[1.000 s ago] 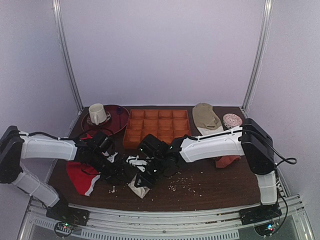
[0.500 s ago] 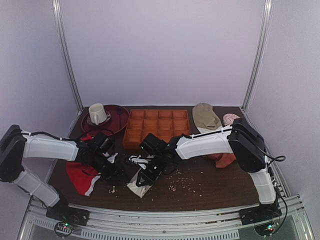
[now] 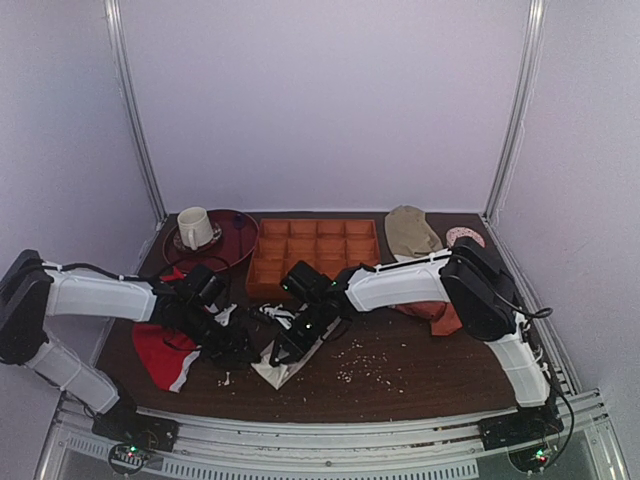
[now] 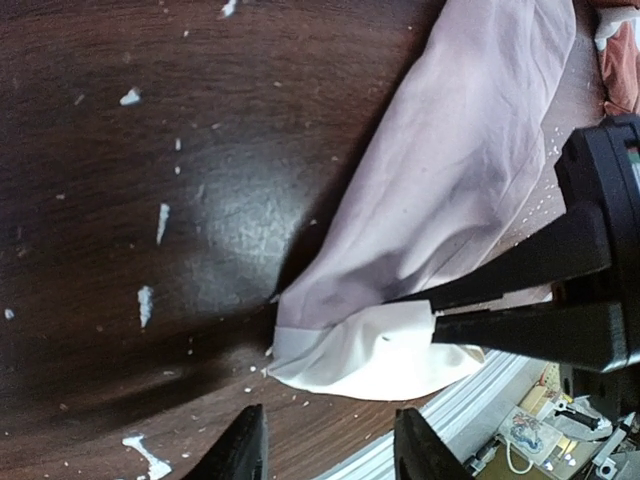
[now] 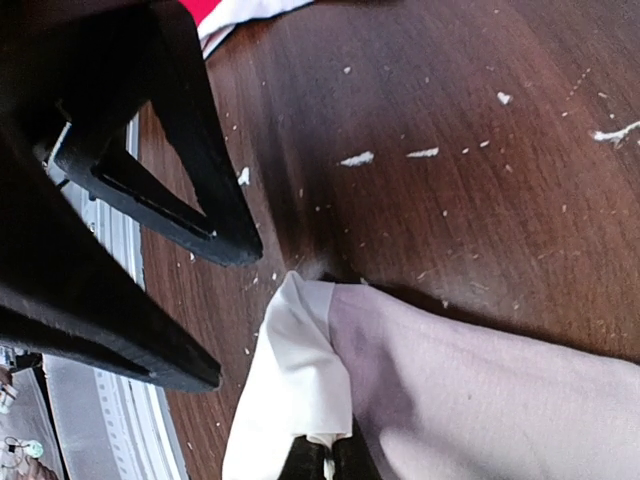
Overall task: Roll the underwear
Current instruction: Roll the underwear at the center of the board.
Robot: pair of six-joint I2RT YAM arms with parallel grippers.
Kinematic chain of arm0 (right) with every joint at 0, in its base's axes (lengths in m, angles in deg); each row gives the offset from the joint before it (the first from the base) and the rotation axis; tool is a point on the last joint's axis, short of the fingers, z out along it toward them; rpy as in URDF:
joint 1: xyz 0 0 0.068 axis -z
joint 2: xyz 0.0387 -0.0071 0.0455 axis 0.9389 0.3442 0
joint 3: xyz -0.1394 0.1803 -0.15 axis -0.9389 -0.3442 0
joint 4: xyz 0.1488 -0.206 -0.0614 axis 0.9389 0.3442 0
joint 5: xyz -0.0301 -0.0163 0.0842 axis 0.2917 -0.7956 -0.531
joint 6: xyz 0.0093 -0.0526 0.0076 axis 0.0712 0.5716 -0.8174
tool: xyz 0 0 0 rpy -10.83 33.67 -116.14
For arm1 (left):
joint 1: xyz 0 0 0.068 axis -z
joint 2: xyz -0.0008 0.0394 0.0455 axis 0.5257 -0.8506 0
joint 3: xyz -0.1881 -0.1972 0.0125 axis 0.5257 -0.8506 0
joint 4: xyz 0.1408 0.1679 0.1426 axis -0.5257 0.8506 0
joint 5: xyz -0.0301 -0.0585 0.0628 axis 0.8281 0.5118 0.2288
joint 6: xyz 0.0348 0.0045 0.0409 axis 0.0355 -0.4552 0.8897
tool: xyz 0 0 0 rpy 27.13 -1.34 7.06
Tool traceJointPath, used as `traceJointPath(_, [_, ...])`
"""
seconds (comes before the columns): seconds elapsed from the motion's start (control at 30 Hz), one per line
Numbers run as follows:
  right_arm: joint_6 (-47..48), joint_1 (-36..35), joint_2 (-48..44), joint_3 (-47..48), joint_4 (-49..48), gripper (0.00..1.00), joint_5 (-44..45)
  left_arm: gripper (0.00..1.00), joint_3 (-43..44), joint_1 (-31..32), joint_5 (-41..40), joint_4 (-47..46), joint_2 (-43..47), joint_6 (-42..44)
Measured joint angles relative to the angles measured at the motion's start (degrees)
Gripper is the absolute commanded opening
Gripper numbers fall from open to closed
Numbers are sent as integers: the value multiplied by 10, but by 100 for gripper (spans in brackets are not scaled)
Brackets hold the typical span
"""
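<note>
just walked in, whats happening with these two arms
The right gripper is pinching the white waistband end of the pinkish-beige cloth underwear, which lies stretched out on the dark wooden table, not yet rolled. The left gripper hovers open right beside that end, holding nothing.

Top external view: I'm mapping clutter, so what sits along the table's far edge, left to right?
A white mug on a dark red round plate → orange plastic compartment tray → folded khaki cloth → small pink speckled bowl.
</note>
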State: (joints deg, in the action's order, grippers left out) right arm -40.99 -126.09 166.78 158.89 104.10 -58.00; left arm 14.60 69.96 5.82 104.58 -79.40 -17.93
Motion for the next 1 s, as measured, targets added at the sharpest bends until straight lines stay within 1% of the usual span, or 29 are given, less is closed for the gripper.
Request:
traceJointPath(0.27, [-9, 12, 9, 9, 4, 0, -19, 47, -4, 0, 5, -19, -38, 28])
traceJointPath(0.4, [-9, 12, 9, 9, 4, 0, -23, 46, -5, -2, 17, -48, -53, 31])
traceJointPath(0.53, [-9, 12, 9, 9, 5, 0, -24, 40, -6, -8, 25, -78, -64, 29])
traceJointPath(0.6, [-9, 12, 9, 9, 6, 0, -24, 33, -8, -13, 29, -90, -70, 27])
traceJointPath(0.7, [-9, 12, 9, 9, 7, 0, -24, 29, -8, -17, 34, -101, -79, 26])
traceJointPath(0.77, [-9, 12, 9, 9, 8, 0, -24, 15, -8, -19, 37, -106, -83, 27])
traceJointPath(0.87, [-9, 12, 9, 9, 8, 0, -24, 1, -8, -19, 34, -113, -91, 25])
traceJointPath(0.93, [-9, 12, 9, 9, 8, 1, -23, 0, -8, -19, 36, -116, -94, 26])
traceJointPath(1.0, [-9, 12, 9, 9, 8, 7, -23, 0, -9, -19, 35, -117, -94, 27])
